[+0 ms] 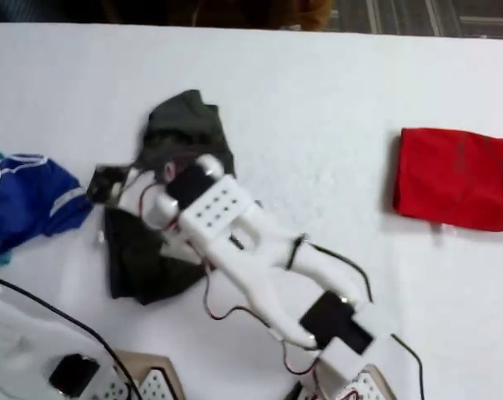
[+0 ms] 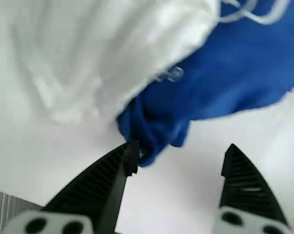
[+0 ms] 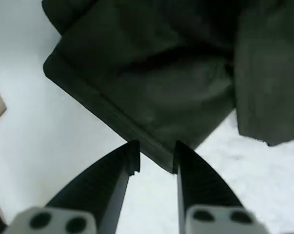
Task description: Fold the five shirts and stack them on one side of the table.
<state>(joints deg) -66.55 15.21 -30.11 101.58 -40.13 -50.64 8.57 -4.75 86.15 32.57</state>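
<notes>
Near the left edge of the table (image 1: 318, 83), the left gripper (image 2: 181, 156) hangs with jaws wide apart, holding nothing, just short of a crumpled blue shirt (image 2: 225, 83) that lies against white cloth (image 2: 103, 48). Farther in, the right gripper (image 3: 155, 156) sits at the dark shirt (image 3: 151, 73) (rumpled, mid-table), jaws slightly parted astride its folded edge. A red shirt (image 1: 458, 177), folded, lies well apart on the right side.

1. From high, we look down over the desk (image 1: 334, 100)
2. Our left wrist camera sits close above the blue shirt (image 2: 234, 73)
3. Our right one hangs close over the dark shirt (image 3: 151, 73); the high view shares both
</notes>
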